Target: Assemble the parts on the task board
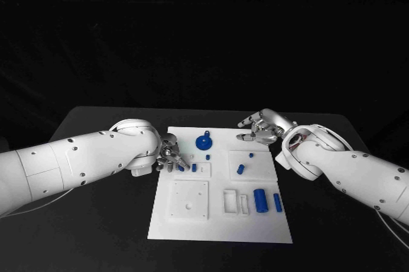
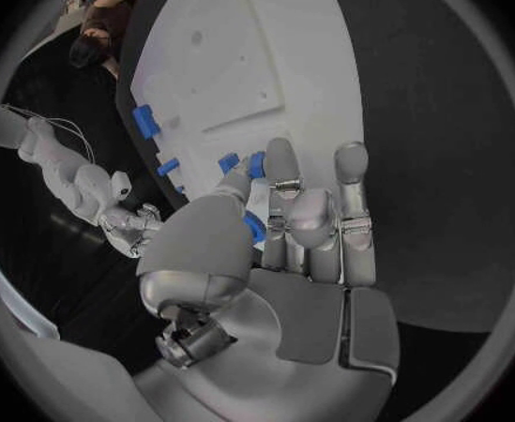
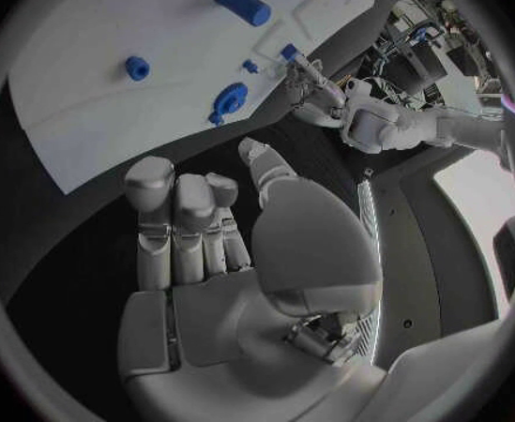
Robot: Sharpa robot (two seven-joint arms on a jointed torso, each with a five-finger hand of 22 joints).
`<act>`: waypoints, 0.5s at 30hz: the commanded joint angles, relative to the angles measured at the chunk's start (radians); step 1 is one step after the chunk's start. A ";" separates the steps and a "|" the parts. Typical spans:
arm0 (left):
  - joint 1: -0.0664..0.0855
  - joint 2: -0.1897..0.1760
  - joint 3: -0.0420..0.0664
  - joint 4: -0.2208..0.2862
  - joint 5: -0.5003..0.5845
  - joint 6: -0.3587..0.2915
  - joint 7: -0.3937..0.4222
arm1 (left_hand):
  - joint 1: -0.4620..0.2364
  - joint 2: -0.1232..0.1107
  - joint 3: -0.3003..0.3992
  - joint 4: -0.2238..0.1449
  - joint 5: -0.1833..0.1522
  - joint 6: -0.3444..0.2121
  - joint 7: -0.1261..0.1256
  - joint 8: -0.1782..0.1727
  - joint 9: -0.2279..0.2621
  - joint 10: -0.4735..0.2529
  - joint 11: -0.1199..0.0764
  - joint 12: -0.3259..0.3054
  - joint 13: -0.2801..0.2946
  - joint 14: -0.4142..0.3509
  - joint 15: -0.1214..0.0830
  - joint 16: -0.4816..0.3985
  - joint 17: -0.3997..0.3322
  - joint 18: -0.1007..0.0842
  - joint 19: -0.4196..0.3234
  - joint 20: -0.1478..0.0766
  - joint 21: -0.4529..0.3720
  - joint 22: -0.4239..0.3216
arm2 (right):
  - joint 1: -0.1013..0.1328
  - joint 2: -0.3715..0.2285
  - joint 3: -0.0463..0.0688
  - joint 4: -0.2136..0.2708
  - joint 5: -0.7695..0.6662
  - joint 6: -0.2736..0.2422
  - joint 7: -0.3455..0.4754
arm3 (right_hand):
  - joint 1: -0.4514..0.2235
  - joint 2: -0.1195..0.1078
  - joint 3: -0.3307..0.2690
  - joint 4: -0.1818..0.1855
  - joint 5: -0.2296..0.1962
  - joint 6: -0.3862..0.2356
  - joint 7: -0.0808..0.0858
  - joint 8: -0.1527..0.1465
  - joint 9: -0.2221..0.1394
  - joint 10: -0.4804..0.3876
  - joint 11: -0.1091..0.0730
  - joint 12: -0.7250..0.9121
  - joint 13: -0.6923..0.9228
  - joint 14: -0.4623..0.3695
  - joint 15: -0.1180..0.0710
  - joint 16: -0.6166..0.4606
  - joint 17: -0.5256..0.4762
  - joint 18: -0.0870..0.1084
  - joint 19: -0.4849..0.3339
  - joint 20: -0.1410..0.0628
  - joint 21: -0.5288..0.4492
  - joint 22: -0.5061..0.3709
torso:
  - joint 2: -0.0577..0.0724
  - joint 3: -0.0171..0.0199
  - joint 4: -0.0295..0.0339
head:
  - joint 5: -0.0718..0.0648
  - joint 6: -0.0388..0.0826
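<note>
The left silver hand (image 1: 169,158) pinches a small blue plastic part (image 2: 255,227) at the white task board's (image 1: 221,224) left edge — apparently to seat it — while the right silver hand (image 1: 260,130) hovers open, holding nothing.

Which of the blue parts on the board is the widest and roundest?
The disc-shaped blue part near the task board's far edge; the other blue parts are cylinders or small pieces.

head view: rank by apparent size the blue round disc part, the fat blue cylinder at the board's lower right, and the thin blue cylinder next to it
1. Fat blue cylinder, largest.
2. Blue round disc part.
3. Thin blue cylinder, smallest.
The disc and the fat cylinder look close in area, so their order is unsure.
</note>
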 commanded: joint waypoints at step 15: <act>-0.026 -0.005 -0.020 -0.004 -0.032 0.063 -0.059 | 0.018 -0.010 0.008 0.004 -0.005 -0.001 -0.004 -0.004 0.002 0.055 -0.003 0.005 0.000 0.008 -0.001 -0.003 0.002 0.001 0.008 -0.001 0.003 0.018 | -0.001 0.001 0.000 0.001 -0.002 0.009 0.008 | -0.009 -0.002 -0.003 0.003 0.004 -0.001 0.002 -0.003 -0.001 -0.007 -0.001 -0.004 -0.001 -0.001 0.000 -0.007 -0.002 0.003 0.005 0.000 -0.006 0.098 | 0.000 -0.0003 0.0002 | -0.001 0.000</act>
